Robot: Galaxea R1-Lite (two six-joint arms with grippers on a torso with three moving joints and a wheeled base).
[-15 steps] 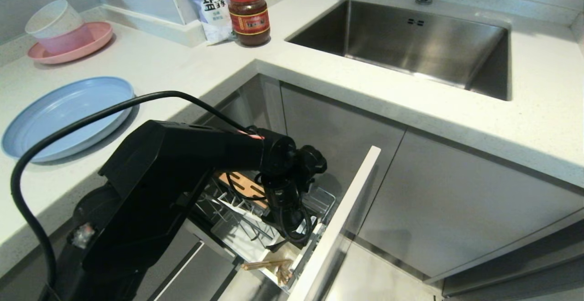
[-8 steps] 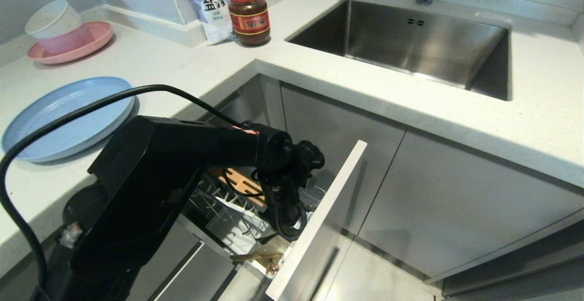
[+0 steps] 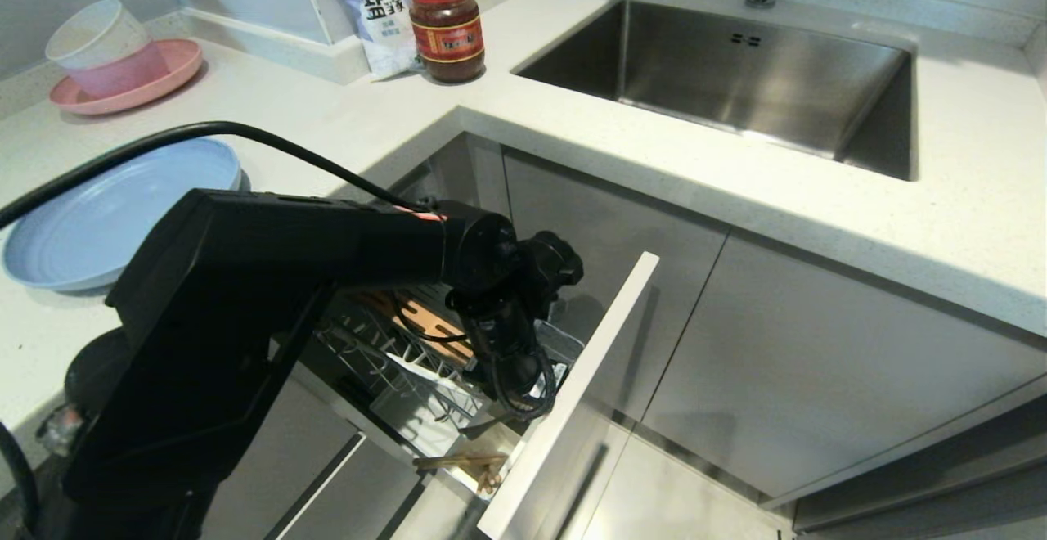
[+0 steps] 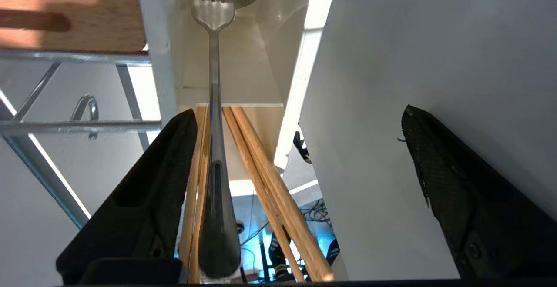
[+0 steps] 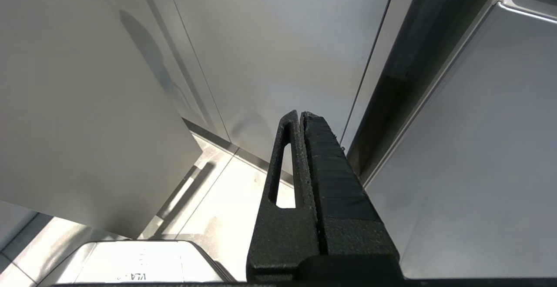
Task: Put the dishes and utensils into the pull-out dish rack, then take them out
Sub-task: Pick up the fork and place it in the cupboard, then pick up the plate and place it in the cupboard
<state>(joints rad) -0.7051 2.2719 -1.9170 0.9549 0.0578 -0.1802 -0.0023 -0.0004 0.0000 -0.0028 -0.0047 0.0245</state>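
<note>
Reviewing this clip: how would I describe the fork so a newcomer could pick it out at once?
Start at the pulled-out dish rack under the counter corner, left of the sink. In its white cutlery caddy, beside the grey front panel, the fork lies along the wooden chopsticks. It is silver metal, with tines.

The right pincer is hanging with its two black fingers pressing flat against each other, nothing lying between them. One finger is showing a long narrow slot through its side. Grey cabinet fronts are filling the space beyond the tips, with a dark gap running between two panels. A pale tiled floor is showing below, and a white object's rounded corner is sitting near the pincer's base.
</note>
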